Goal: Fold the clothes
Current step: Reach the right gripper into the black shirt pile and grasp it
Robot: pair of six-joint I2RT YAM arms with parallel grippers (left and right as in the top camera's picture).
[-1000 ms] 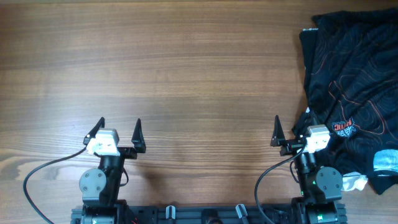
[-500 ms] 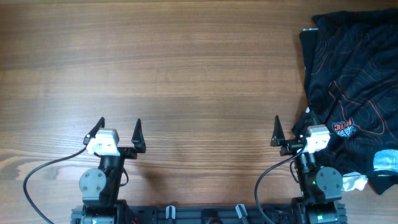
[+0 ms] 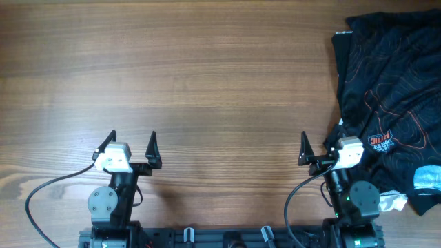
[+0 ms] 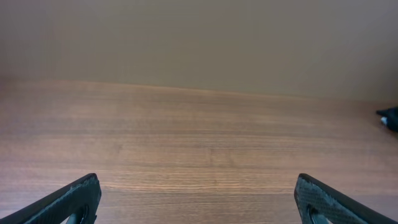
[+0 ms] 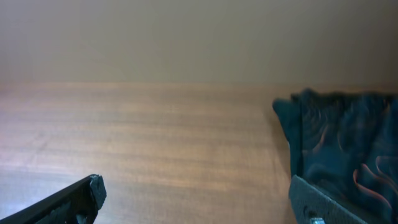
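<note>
**Item 1, left gripper**: 2 black fingers spread wide apart, nothing between them. It was held up at the near left of the table. In the left wrist view the gripper showed only bare wood grain between its fingers. A small dark shape sat at the right edge of that view; what it was could not be told.

**Item 2, right gripper**: 2 black fingers likewise spread wide, gripping nothing. It was held up above the table at the near right. Its inner finger stood over bare wood. Its outer finger stood at the edge of the jersey; whether they touched could not be told. In the right wrist view the gripper framed open wood, with the jersey ahead and to the right.

**Item 3, jersey:** black, with thin orange contour lines and a small logo patch near the right gripper. It lay crumpled and unfolded against the table's right edge, running from the far corner toward the near side, partly out of the overhead view. A light blue patch and a white scrap showed at its near end.

**Item 4, cables:** 1 black cable looped from the left arm and 1 more from the right arm.

**Item 5, table:** brown wood, grain running left to right.
</note>
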